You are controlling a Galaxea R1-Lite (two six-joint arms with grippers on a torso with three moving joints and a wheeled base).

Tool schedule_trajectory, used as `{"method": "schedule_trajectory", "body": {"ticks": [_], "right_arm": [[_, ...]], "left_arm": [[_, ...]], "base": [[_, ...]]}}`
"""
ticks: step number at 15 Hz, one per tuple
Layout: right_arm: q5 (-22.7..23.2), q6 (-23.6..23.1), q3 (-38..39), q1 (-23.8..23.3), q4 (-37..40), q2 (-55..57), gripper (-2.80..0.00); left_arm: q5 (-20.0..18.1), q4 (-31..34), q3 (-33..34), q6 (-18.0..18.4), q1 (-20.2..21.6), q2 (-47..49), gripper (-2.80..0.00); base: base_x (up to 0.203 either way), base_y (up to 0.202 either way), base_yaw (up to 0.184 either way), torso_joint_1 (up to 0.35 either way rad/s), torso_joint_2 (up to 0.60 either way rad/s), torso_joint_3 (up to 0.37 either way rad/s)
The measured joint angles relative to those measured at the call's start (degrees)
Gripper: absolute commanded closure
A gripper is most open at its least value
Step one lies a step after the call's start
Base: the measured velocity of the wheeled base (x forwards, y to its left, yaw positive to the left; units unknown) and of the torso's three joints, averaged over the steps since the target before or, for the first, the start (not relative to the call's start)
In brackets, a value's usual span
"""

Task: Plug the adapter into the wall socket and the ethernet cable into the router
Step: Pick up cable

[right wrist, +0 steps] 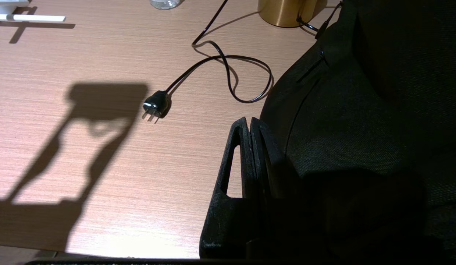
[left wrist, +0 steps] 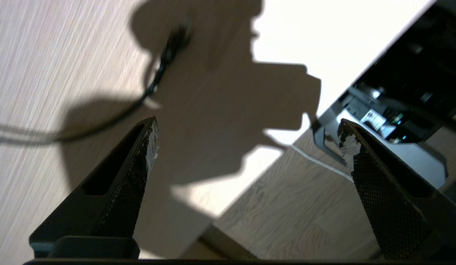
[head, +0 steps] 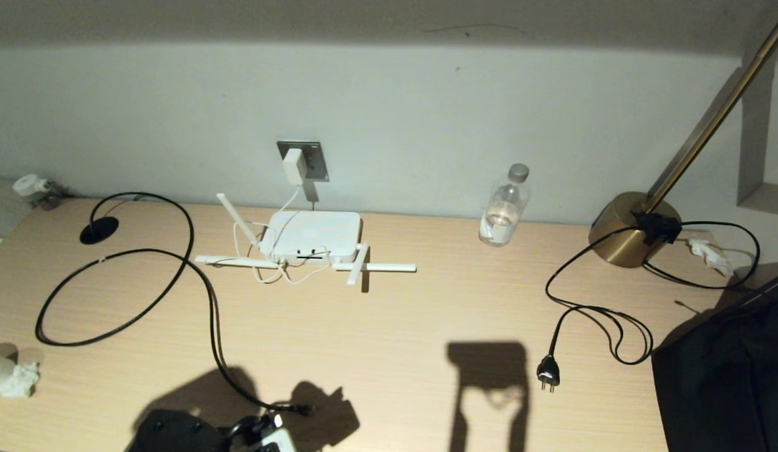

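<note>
Looking down from the head camera, I see my left end effector [left wrist: 246, 136] low at the near edge of the wood-grain surface [head: 389, 326], its two dark textured fingers [left wrist: 121, 184] spread wide and holding nothing. The tip of the ethernet cable [head: 201, 295] lies just beside it on the surface, inside the arm's shadow; from there the thin black cable runs away, sweeps a wide loop to the left and ends at a black oval disc [head: 99, 230]. My right end effector [right wrist: 250, 147] is parked near the surface's right edge beside a dark fabric mass [right wrist: 360, 110], fingers pressed together, empty. Ahead of it lies a black two-pin plug [head: 548, 373] on a looping cord leading to a round brass lamp base [head: 621, 238]. Farther back the flat white router [head: 312, 235] sits with stick antennas splayed, a clear water bottle [head: 505, 210] to its right. On the wall, the white adapter [head: 294, 166] sits in the grey wall socket [head: 304, 160], its thin cord dropping to the router.
</note>
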Motion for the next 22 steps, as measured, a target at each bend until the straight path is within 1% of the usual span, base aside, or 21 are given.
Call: {"method": "schedule_trajectory", "body": {"ticks": [2, 3, 4, 5, 6, 7, 8, 10, 11, 12, 15, 16, 19, 20, 22], "right_arm": [[0.02, 0.00, 0.00, 0.00, -0.02, 0.00, 0.00], [0.00, -0.02, 0.00, 0.00, -0.02, 0.00, 0.00], [0.00, -0.02, 0.00, 0.00, -0.02, 0.00, 0.00], [0.00, -0.02, 0.00, 0.00, -0.02, 0.00, 0.00], [0.02, -0.02, 0.00, 0.00, -0.02, 0.00, 0.00], [0.01, 0.00, 0.00, 0.00, -0.02, 0.00, 0.00], [0.02, 0.01, 0.00, 0.00, -0.01, 0.00, 0.00], [0.00, 0.01, 0.00, 0.00, -0.02, 0.00, 0.00], [0.00, 0.00, 0.00, 0.00, -0.02, 0.00, 0.00], [0.00, 0.01, 0.00, 0.00, -0.02, 0.00, 0.00], [0.00, -0.02, 0.00, 0.00, -0.02, 0.00, 0.00], [0.00, -0.02, 0.00, 0.00, -0.02, 0.00, 0.00], [0.02, -0.02, 0.00, 0.00, -0.02, 0.00, 0.00], [0.02, -0.02, 0.00, 0.00, -0.02, 0.00, 0.00], [0.00, -0.02, 0.00, 0.00, -0.02, 0.00, 0.00]], "left_arm": [[-1.44, -2.58, -1.86, 0.50, 0.35, 4.92, -2.80], [-2.47, -2.92, -2.80, 1.65, 0.65, 7.24, -2.80], [-3.83, -3.11, -4.16, 3.36, 1.14, 9.22, -2.80], [-5.74, -3.21, -5.72, 5.85, 2.01, 10.82, -2.80], [-7.86, -3.23, -7.25, 9.33, 3.49, 11.96, -2.80], [-10.29, -3.19, -8.49, 13.32, 5.75, 12.73, 0.00], [-13.27, -3.11, -9.54, 17.62, 8.65, 13.19, 0.00], [-20.46, -3.02, -11.81, 27.69, 15.17, 13.35, 0.00], [-23.25, -2.61, -12.56, 31.05, 17.07, 12.70, 0.00], [-24.94, -1.72, -12.96, 33.19, 18.40, 11.44, 0.00], [-25.50, 3.03, -13.02, 35.19, 21.97, 8.16, 0.00], [-25.44, 3.27, -13.13, 35.81, 22.43, 7.60, 0.00], [-25.41, 3.64, -12.69, 35.99, 23.15, 6.44, 0.00], [-25.40, 4.42, -12.69, 36.02, 23.19, 6.35, -2.77], [-25.40, 6.69, -12.72, 36.19, 23.32, 6.48, -2.80]], "base": [[0.000, 0.000, 0.000, 0.000, 0.00, 0.000], [0.000, 0.000, 0.000, 0.000, 0.00, 0.000], [0.000, 0.000, 0.000, 0.000, 0.00, 0.000], [0.000, 0.000, 0.000, 0.000, 0.00, 0.000], [0.000, 0.000, 0.000, 0.000, 0.00, 0.000], [0.000, 0.000, 0.000, 0.000, 0.00, 0.000], [0.000, 0.000, 0.000, 0.000, 0.00, 0.000], [0.000, 0.000, 0.000, 0.000, 0.00, 0.000], [0.000, 0.000, 0.000, 0.000, 0.00, 0.000], [0.000, 0.000, 0.000, 0.000, 0.00, 0.000], [0.000, 0.000, 0.000, 0.000, 0.00, 0.000], [0.000, 0.000, 0.000, 0.000, 0.00, 0.000], [0.000, 0.000, 0.000, 0.000, 0.00, 0.000], [0.000, 0.000, 0.000, 0.000, 0.00, 0.000], [0.000, 0.000, 0.000, 0.000, 0.00, 0.000]]}}
